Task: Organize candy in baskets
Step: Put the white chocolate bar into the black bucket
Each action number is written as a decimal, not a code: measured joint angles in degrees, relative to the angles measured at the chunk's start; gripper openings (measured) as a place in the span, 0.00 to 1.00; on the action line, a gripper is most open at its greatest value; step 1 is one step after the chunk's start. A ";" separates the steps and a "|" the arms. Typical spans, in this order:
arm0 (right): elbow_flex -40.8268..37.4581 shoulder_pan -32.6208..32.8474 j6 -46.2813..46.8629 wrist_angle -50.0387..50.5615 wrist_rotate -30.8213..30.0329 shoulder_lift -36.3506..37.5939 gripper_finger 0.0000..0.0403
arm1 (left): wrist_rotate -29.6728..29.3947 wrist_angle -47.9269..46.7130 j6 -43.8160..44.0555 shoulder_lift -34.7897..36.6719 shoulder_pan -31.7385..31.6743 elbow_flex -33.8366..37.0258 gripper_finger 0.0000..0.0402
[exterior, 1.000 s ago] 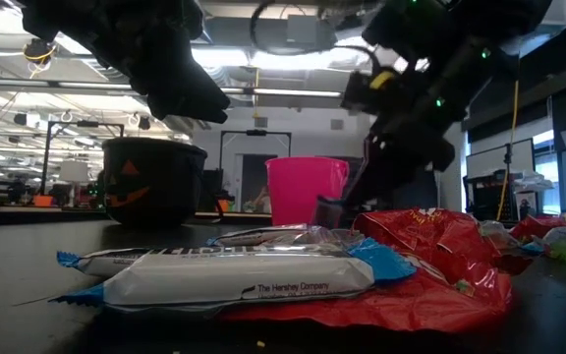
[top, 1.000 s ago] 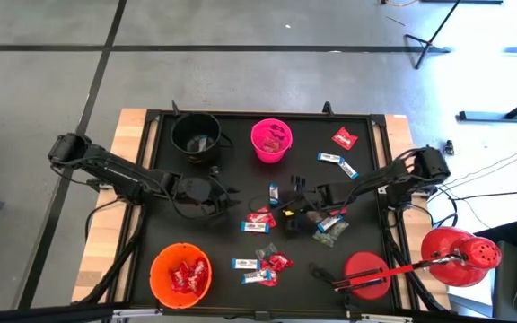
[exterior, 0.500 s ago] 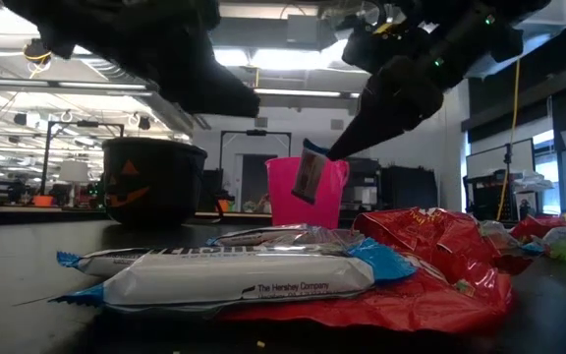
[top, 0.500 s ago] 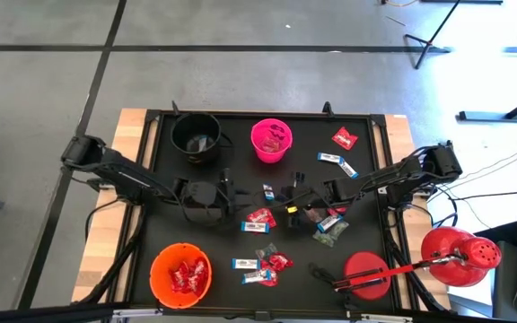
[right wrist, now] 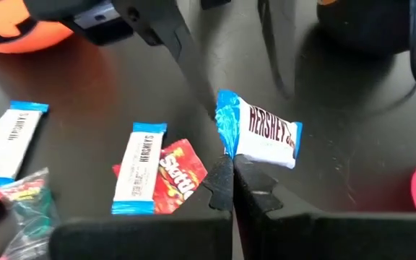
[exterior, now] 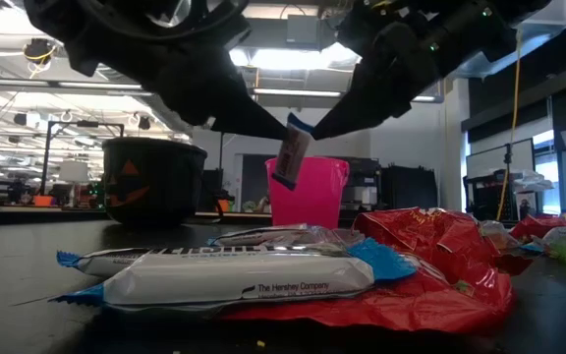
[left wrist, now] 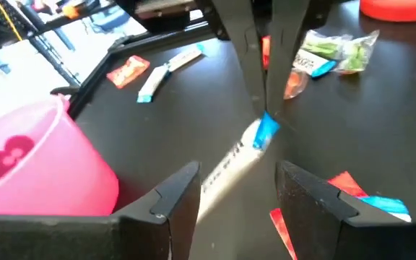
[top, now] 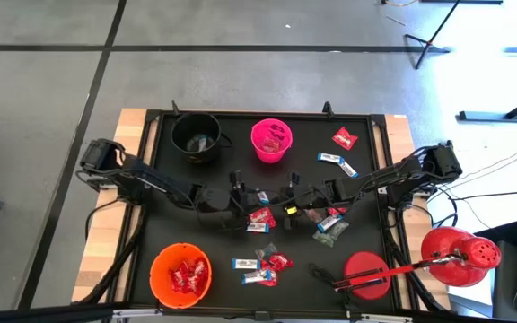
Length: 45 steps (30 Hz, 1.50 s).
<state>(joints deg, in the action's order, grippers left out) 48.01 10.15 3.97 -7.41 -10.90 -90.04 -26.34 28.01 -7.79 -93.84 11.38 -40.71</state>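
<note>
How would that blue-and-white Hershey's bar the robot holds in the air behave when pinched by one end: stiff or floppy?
Probably fairly stiff: the Hershey's bar juts out from the right gripper, pinched only at its blue end, without drooping. It seems light, since that small pinch carries it. The glossy wrapper may be slippery, so the open left gripper approaching could help.

Blue-and-white wrapped candy bar pinched at its end: "HERSHEY'S". Flat blue-and-white bar on table: "HERSHEY'S". White foreground wrapper: "The Hershey Company".

The black table holds a black bucket and a pink bucket behind the right claw. An orange bucket stands in front of it, and candy lies just below it.
</note>
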 joint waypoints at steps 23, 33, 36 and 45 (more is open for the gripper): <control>0.09 0.00 -1.36 -4.83 1.51 0.00 0.00 | 2.90 -0.55 -0.34 -0.40 -0.99 -1.04 0.28; 0.09 -0.09 -2.99 -5.05 1.06 0.00 0.01 | 2.92 -2.09 1.46 -0.40 -0.97 -1.04 0.03; 0.09 -0.09 -4.41 -4.98 0.96 0.00 0.05 | 1.94 -3.36 1.71 -0.10 -0.89 -1.04 0.04; 0.09 -0.04 -5.81 -3.98 -1.66 0.53 0.38 | -4.09 -13.93 4.75 7.60 -0.71 -1.04 0.03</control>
<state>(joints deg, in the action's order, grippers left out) 48.10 10.11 -1.84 -11.39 -12.55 -89.51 -30.43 14.08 -3.03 -86.24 10.68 -41.76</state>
